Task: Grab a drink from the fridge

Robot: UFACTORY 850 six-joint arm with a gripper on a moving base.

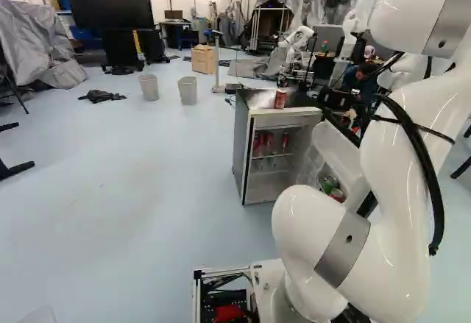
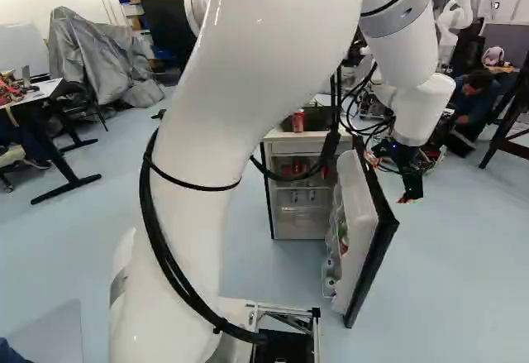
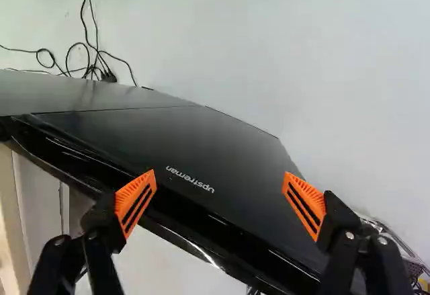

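Spreading its ridged orange pads (image 3: 136, 202) wide apart, the black gripper (image 2: 408, 198) hangs beside the open fridge door (image 3: 235, 150), whose smooth dark panel and glossy rounded edge lie beneath it. Red cylindrical cans (image 1: 268, 143) stand inside the boxy fridge (image 1: 241, 146); green and red cans (image 1: 330, 184) sit in the door's pale rack, and one red can (image 1: 280, 99) stands upright on top.
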